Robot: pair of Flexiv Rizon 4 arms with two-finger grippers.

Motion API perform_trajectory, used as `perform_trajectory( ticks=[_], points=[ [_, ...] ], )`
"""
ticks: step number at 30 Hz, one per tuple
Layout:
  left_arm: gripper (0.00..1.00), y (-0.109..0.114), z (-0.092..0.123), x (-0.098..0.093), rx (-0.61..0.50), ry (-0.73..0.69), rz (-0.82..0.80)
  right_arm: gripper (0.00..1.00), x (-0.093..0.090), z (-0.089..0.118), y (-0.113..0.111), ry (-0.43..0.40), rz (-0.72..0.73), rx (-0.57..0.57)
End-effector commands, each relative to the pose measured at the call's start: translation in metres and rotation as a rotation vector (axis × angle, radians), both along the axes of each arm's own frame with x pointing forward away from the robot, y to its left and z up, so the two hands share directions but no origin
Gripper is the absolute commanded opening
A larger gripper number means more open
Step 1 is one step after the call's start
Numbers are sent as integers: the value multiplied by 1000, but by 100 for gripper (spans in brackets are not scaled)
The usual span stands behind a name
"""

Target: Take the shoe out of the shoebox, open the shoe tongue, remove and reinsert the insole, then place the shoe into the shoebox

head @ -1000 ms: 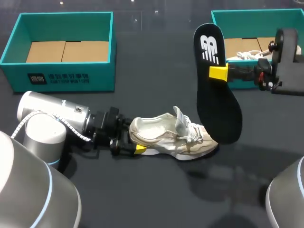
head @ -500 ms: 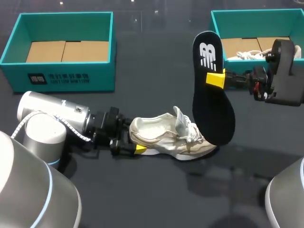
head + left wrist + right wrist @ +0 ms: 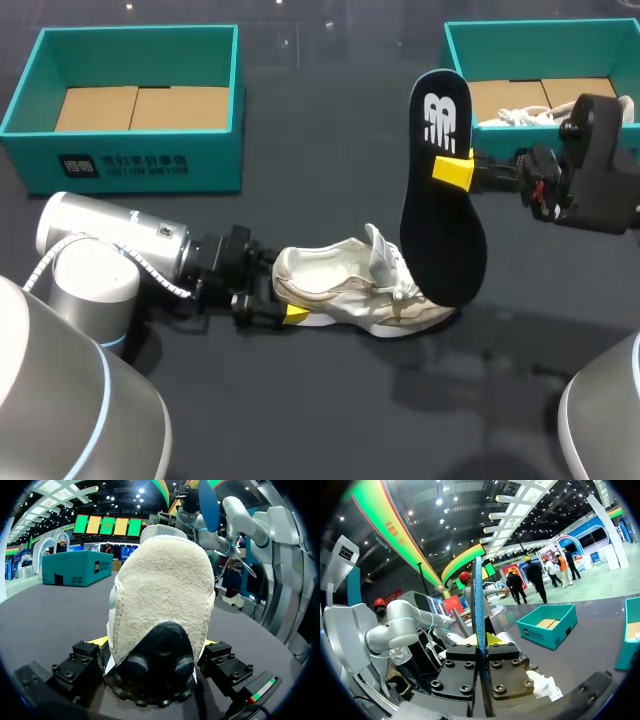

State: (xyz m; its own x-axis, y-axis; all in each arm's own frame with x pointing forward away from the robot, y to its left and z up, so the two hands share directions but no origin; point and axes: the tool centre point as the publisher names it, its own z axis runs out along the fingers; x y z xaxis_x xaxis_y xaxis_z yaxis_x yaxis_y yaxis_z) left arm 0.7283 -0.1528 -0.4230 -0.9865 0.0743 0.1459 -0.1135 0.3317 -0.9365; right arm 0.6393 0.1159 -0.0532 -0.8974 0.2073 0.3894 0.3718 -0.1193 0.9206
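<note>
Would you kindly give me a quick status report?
Left end effector shut on shoe, at heel. Right end effector shut on insole, upright over shoe. Nothing between.

1. The surface is dark grey and matte, with a few small glints of light along its far edge.
2. A teal box stands open at the far right corner of the surface. Its walls are upright and its right end is cut off by the view's edge.
3. The box's brown cardboard floor shows at its left end.
4. A second, pale shoe lies inside that box, its white laces loose on the cardboard. Most of it is hidden.
</note>
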Motion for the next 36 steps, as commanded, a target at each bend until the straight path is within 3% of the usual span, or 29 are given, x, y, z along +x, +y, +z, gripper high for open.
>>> perform_trajectory(
  ticks=[1,3,4,5,6,20,30,36],
  points=[
    [0,-2,-5,-1,4,-3,-3,0,-21,-1,-7,-2,-54,9],
    [0,0,-5,-2,18,0,-10,0,-21,-1,-7,-2,-54,9],
    [32,1,-5,-3,27,-2,-15,0,-21,-1,-7,-2,-54,9],
    [86,2,-6,-4,37,-4,-16,0,-21,-1,-7,-2,-54,9],
    [100,3,-6,-6,46,-3,-19,0,-21,-1,-7,-2,-54,9],
    [100,26,-2,-7,224,-48,32,0,-21,-1,-7,-2,-54,9],
    [100,37,4,4,379,-58,24,0,-21,-1,-7,-2,-54,9],
    [100,37,8,11,410,-47,3,0,-21,-1,-7,-2,-54,9]
  ],
)
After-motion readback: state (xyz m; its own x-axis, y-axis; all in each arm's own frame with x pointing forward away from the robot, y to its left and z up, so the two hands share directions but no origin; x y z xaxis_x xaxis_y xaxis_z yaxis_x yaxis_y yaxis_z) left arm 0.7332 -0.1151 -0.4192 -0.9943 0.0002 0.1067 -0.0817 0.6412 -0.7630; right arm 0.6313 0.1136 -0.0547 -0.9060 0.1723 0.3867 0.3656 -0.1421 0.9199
